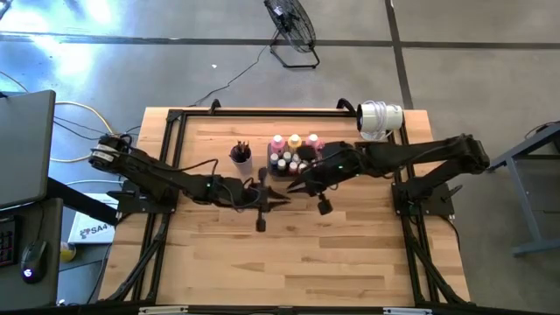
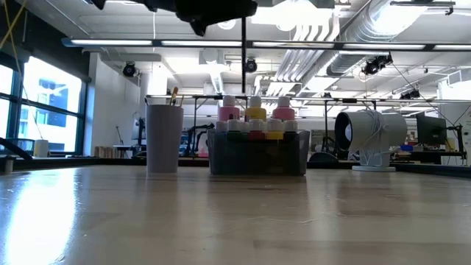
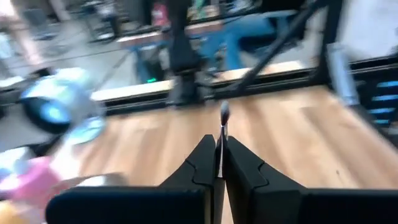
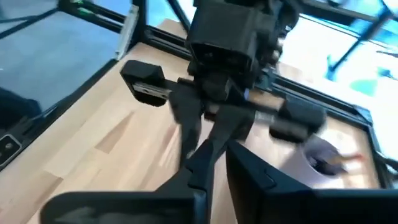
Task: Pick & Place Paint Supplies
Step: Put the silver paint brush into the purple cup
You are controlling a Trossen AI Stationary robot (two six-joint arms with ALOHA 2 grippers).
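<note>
2 dark arms are meeting over the middle of the wooden table [image 1: 289, 262], just in front of the dark grey tray [image 2: 257, 156]. The left gripper [image 3: 219, 163] is pinching a thin paintbrush [image 3: 222, 134] between clenched fingers, the brush standing up past the fingertips with its tuft at the far end. The right gripper [image 4: 214, 163] is sitting right against the left one; its jaws are looking slightly parted, though I cannot tell from this blurry view whether they are touching the brush. Behind them, the small paint bottles [image 2: 255, 121] are standing inside the tray, pink and yellow tall ones at the back, tiny capped ones in front. Beside the tray, the purple cup [image 2: 163, 138] is holding several more brushes. Near the table's far right corner, a white fan [image 2: 370, 138] is standing.
</note>
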